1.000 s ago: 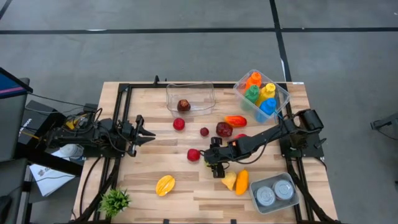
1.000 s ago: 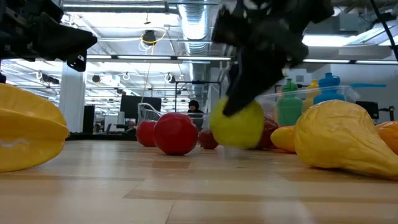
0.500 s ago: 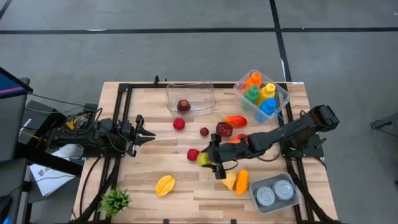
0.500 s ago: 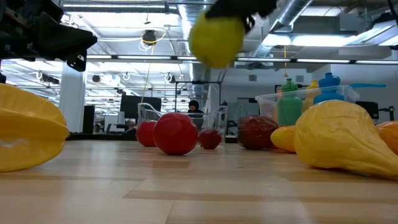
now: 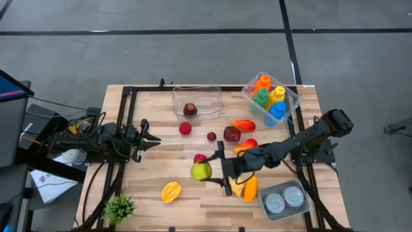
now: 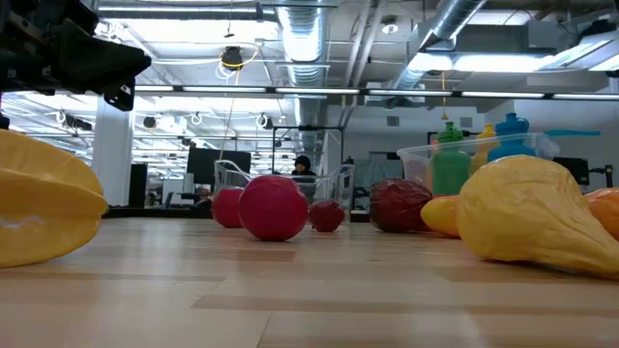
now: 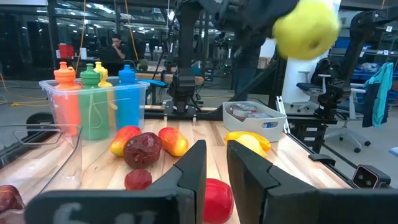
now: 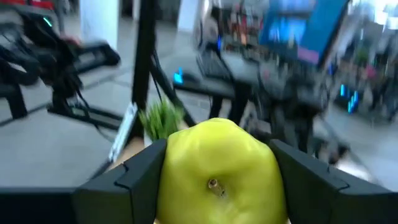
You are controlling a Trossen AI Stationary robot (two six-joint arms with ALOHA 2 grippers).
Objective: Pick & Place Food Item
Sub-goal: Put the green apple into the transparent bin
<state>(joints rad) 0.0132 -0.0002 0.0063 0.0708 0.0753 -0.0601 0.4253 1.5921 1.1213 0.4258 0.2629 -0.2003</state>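
A yellow-green apple (image 5: 201,171) is held in my right gripper (image 5: 207,171), above the table's middle, near a red fruit (image 5: 200,158). The left wrist view shows the apple (image 7: 306,28) high above the table; it fills the right wrist view (image 8: 217,171). The low view does not show it. A clear bin (image 5: 213,111) stands at the far edge, with a dark red fruit (image 5: 190,109) resting on its floor. My left gripper (image 5: 157,138) waits at the table's left, open by a narrow gap (image 7: 216,168), touching nothing. My right gripper pinches the apple between its two fingers (image 8: 134,171), one on each flank (image 8: 171,168). The fingers reach in level from the table's right. The apple is lifted clear of the table, and its stem pit (image 8: 212,183) faces the wrist camera.
Red fruits (image 5: 185,129), (image 5: 232,134) and an orange-red pepper (image 5: 244,125) lie mid-table. A yellow pear (image 5: 238,187) and an orange fruit (image 5: 250,188) sit under the right arm. There are also a starfruit (image 5: 170,191), a bottle bin (image 5: 271,96), a can tray (image 5: 283,200) and a plant (image 5: 119,207).
My right gripper has lifted the apple off the table, rising out of the low view, and has carried it toward the table's left and a little toward the near edge. It has stayed shut on the apple throughout.
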